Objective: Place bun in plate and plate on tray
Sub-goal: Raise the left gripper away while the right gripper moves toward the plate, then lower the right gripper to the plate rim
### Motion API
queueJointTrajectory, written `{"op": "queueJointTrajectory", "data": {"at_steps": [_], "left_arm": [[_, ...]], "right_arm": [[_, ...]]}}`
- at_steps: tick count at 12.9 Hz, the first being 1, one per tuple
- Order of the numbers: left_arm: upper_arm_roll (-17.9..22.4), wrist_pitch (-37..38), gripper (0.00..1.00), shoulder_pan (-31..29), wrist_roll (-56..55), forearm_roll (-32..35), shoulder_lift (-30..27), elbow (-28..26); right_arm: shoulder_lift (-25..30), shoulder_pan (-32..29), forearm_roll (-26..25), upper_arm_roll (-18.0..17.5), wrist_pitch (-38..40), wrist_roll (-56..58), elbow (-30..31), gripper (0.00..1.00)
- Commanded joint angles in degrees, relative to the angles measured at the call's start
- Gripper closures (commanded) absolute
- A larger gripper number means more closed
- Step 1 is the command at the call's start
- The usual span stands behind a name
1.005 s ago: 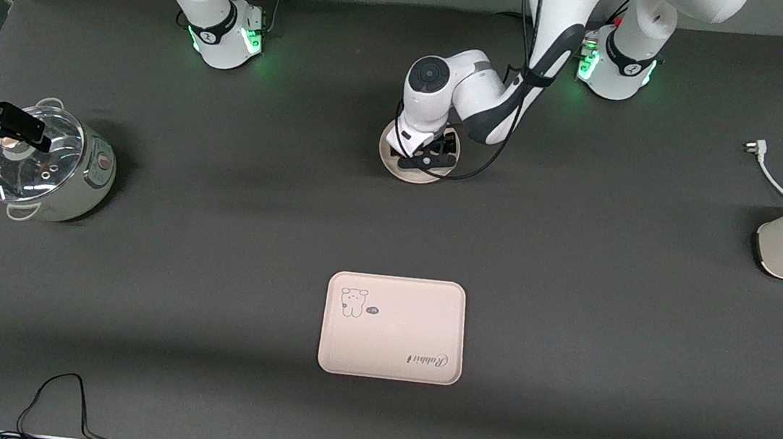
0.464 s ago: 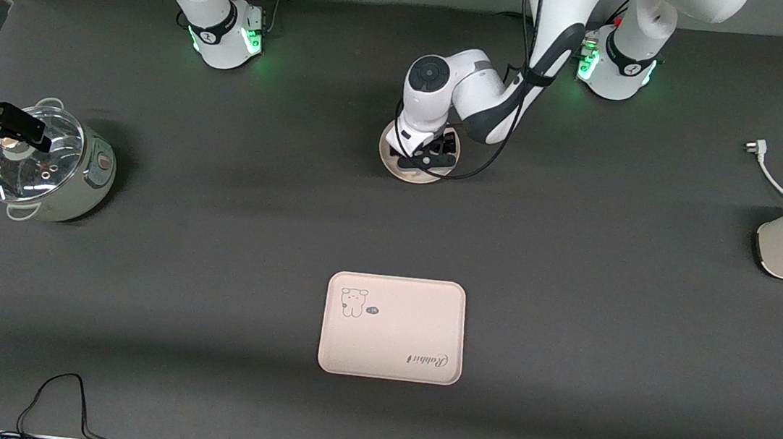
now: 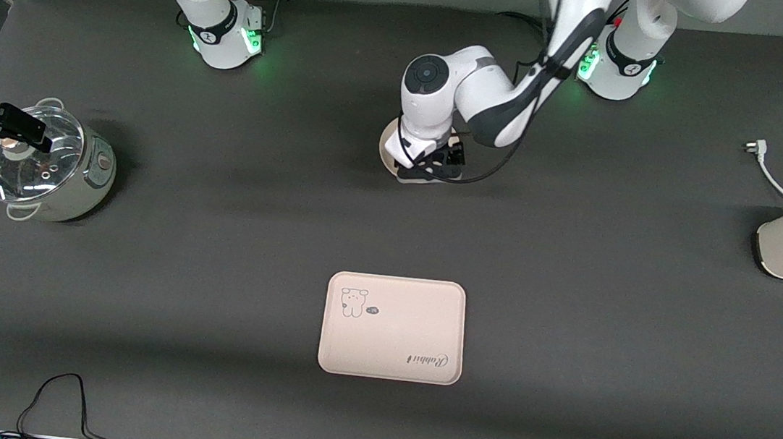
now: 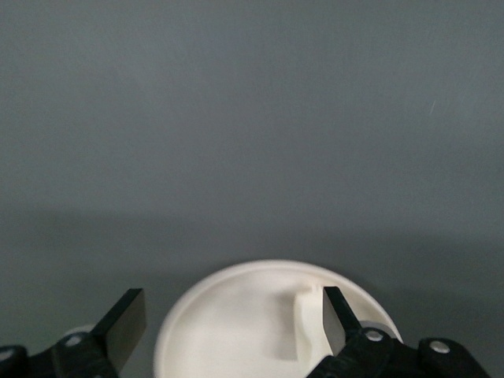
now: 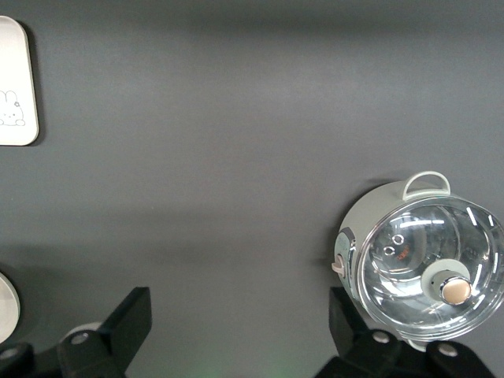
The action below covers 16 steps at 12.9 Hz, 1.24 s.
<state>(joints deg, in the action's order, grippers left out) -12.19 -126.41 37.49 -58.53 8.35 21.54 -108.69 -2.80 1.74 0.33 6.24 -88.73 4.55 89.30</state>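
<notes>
We see our left tool (image 3: 432, 168) low over the round cream-beige plate (image 3: 389, 148), which sits on the dark grey desk (image 3: 572, 304) near the middle of the edge where our arms stand. In the left wrist view the two black fingers (image 4: 124, 324) are spread apart and hold nothing, with the plate's rim between them. The small off-white bun (image 4: 307, 319) lies inside the plate, close beside one finger. So the bun part looks done, and the plate still has to go on the cream-beige rectangular tray with the little bear drawing (image 3: 392, 327), which lies well apart from the plate, near the middle of the desk edge closest to the front camera. We think the plate is light, hard and smooth, so it could slip. We would pinch it at the raised rim, with one finger inside and one outside, away from the bun. The bun looks soft and loose, so we should keep the plate flat or the bun may roll out. Our right tool (image 3: 8, 125) waits at the right arm's end of the desk, over the pale green pot with a glass lid (image 3: 48, 165), its fingers spread and holding nothing.
</notes>
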Motion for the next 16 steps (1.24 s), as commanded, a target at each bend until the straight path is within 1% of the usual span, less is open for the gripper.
{"op": "queueJointTrajectory", "data": {"at_steps": [1, 2, 3, 5, 6, 7, 9, 10, 12, 13, 14, 15, 16], "left_arm": [[-0.2, 9.13, 0.0, -8.45, 12.95, 0.18, -3.95, 6.19], [-0.2, 12.47, 0.0, -12.23, 18.83, 0.0, -4.83, 8.82], [-0.2, 16.85, 0.0, -16.88, 25.59, -0.44, -5.45, 12.59], [-0.2, 25.3, 0.0, -24.09, 34.58, -2.45, -5.81, 20.41], [-0.29, 27.94, 0.0, -27.7, 37.84, -3.51, -5.98, 23.5], [-0.2, 29.8, 0.0, -30.43, 41.27, -3.78, -7.46, 24.74], [-0.12, 30.61, 0.0, -36.23, 47.08, -3.96, -10.89, 24.41], [-0.2, 31.13, 0.0, -38.0, 48.06, -3.96, -11.86, 24.49], [-0.12, 34.46, 0.0, -40.9, 48.51, -4.48, -13.8, 24.75], [0.15, 35.35, 0.0, -41.7, 50.34, -4.66, -14.24, 24.84], [1.19, 35.35, 0.0, -43.8, 55.05, -5.18, -16.33, 24.32], [2.68, 34.66, 0.0, -43.99, 57.89, -5.8, -18.36, 22.32], [4.09, 33.61, 0.0, -44.0, 58.35, -6.41, -20.55, 19.43]], "right_arm": [[0.78, 0.63, 0.99, 0.0, -0.21, -0.42, 1.49, 0.0], [0.95, 1.94, 0.99, 0.0, -0.21, -0.42, 1.75, 0.0], [1.21, 4.12, 0.99, 0.0, -0.21, -1.2, 2.1, 0.0], [2.61, 7.91, 1.08, -0.09, -0.21, -3.4, 3.42, 0.0], [3.41, 10.54, 1.17, -0.09, -0.21, -4.71, 4.21, 0.0], [4.02, 13.17, 1.25, -0.09, -0.21, -8.73, 4.48, 0.0], [4.21, 20.89, 1.34, -0.09, -0.3, -17.07, 4.39, 0.0], [4.21, 24.5, 2.39, -0.09, -0.3, -22.25, 4.39, 0.0], [4.12, 33.98, 2.84, -0.09, -2.22, -33.5, 4.39, 0.0], [3.77, 38.21, 2.84, -0.09, -3.1, -39.3, 4.04, 0.0], [3.51, 42.08, 2.92, -0.09, -3.98, -43.79, 3.87, 0.0], [3.24, 45.6, 2.84, -0.09, -4.51, -47.58, 3.78, 0.0], [3.24, 48.07, 2.92, -0.18, -5.13, -50.05, 3.6, 0.0]]}}
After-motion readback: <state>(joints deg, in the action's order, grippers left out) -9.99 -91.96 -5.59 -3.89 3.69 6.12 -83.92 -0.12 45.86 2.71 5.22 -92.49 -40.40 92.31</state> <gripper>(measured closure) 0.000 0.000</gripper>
